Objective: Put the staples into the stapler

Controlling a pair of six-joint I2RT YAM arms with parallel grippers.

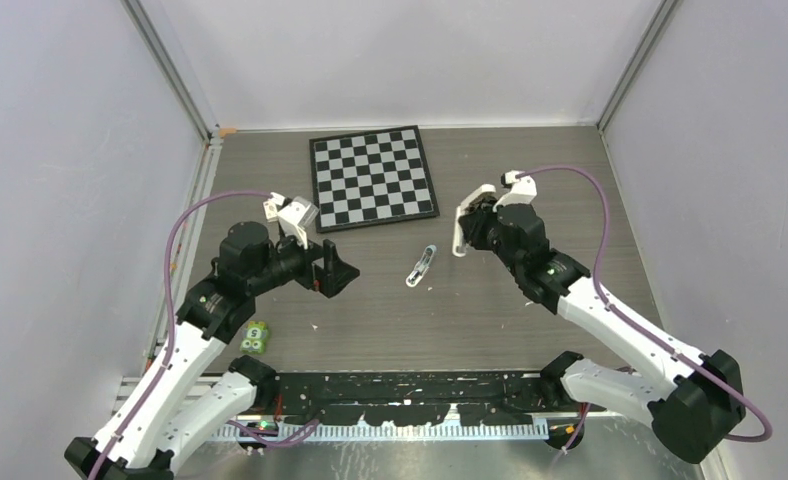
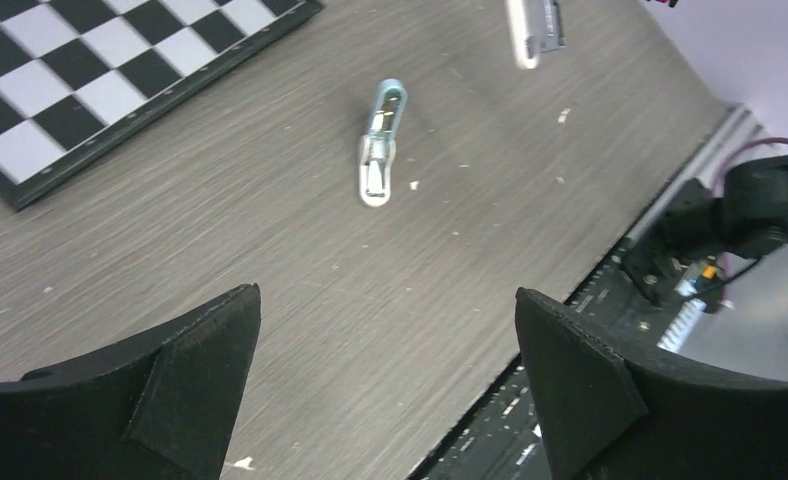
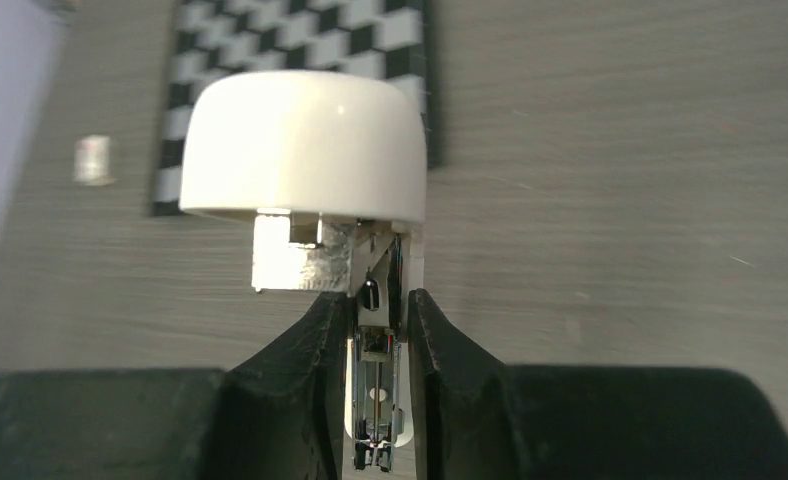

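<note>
Desk (image 1: pixel 450 320) of grey-brown wood grain carries everything, with both arms rising from its near edge.

The left arm (image 1: pixel 185 350) reaches from the near left corner towards the middle. The right arm (image 1: pixel 620 320) reaches from the near right corner towards the far middle.

A black-and-white chessboard (image 1: pixel 373 178) lies flat at the middle of the far edge, turned slightly.

The left gripper (image 2: pixel 385 300) hangs over the left-middle of the desk, near the chessboard's near left corner. Its two black fingers stand wide apart with only bare desk between them.

The right gripper (image 3: pixel 380 305) sits over the right-middle, just off the chessboard's near right corner. Its fingers are pressed in on the stapler (image 3: pixel 305 140), clamping the narrow lower part while the rounded white top stands out beyond the fingertips. From above, the stapler shows as a white bar at the gripper's left side. Whether any part of it touches the desk cannot be told.

A small light-blue-and-white object (image 1: pixel 421 266) lies flat at the middle of the desk. It sits between the two grippers, apart from both, and points slantwise towards the far right.

A small green pack (image 1: pixel 256 337) lies near the near edge on the left, just beside the left arm.

A silvery metal piece (image 3: pixel 300 260) sits right under the stapler's white top, touching it. Whether this is the staples or part of the stapler cannot be told, and the staples cannot be made out with certainty elsewhere.
</note>
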